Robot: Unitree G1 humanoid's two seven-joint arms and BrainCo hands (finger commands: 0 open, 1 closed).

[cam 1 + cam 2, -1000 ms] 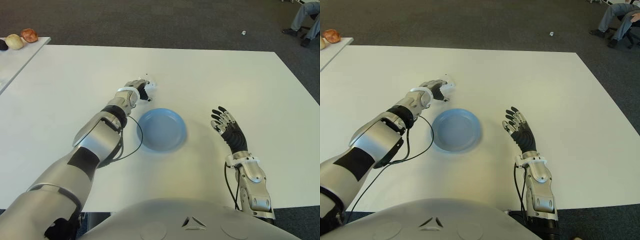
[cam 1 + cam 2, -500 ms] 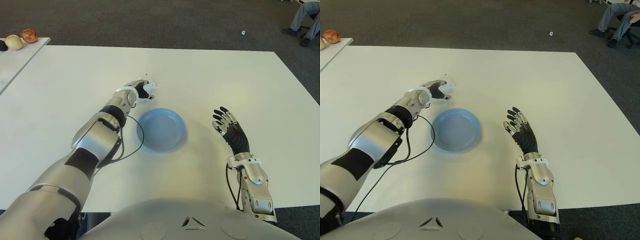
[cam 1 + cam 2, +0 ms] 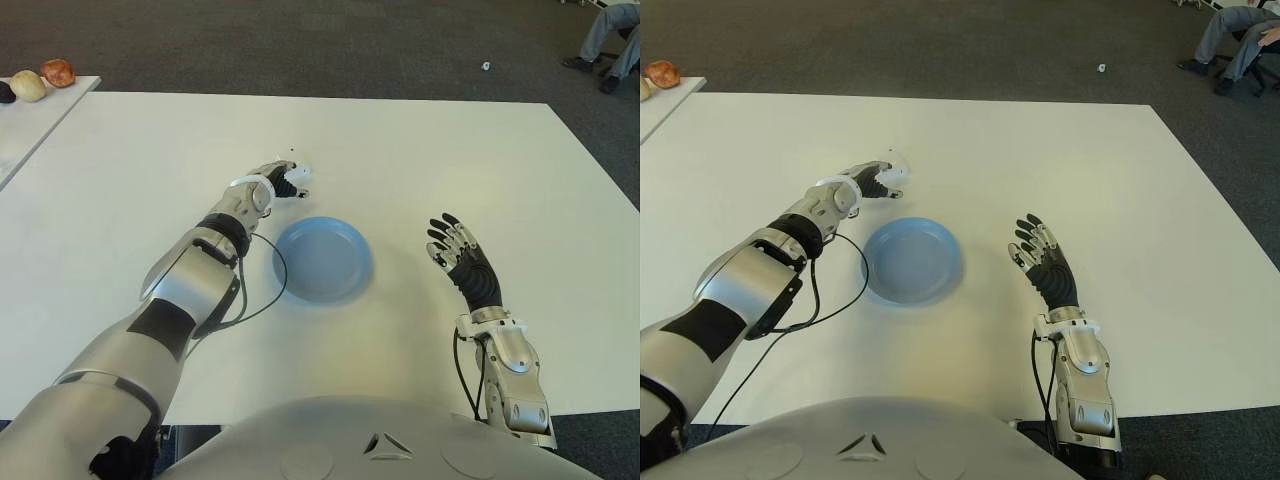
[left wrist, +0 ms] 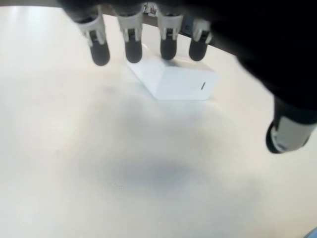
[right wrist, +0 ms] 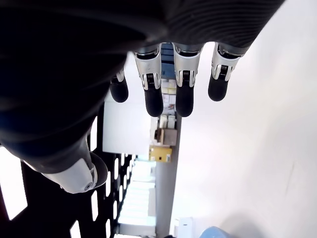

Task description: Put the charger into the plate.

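Figure: reach phase, charger not yet grasped. Your left hand is extended across the white table to the charger, a small white block lying flat on the table at about 11 o'clock from the blue plate, near its rim but clear of it. In the left wrist view the four fingertips hang spread just over the block's far edge and the thumb stands apart on the opposite side, so the hand is open and holds nothing; whether any fingertip touches the block cannot be told. This bracketing posture probably sets fingers and thumb on opposite faces, ready to close across the block.

Your right hand shows at 3 o'clock from the plate, well apart from it, fingers straight and spread, empty. It appears idle, kept out of the carry path.

The plate lies empty and close to the charger, so once you close the fingers, only a short lift and carry toward 5 o'clock should be needed. Expect the smooth block to slip if pinched off-centre.
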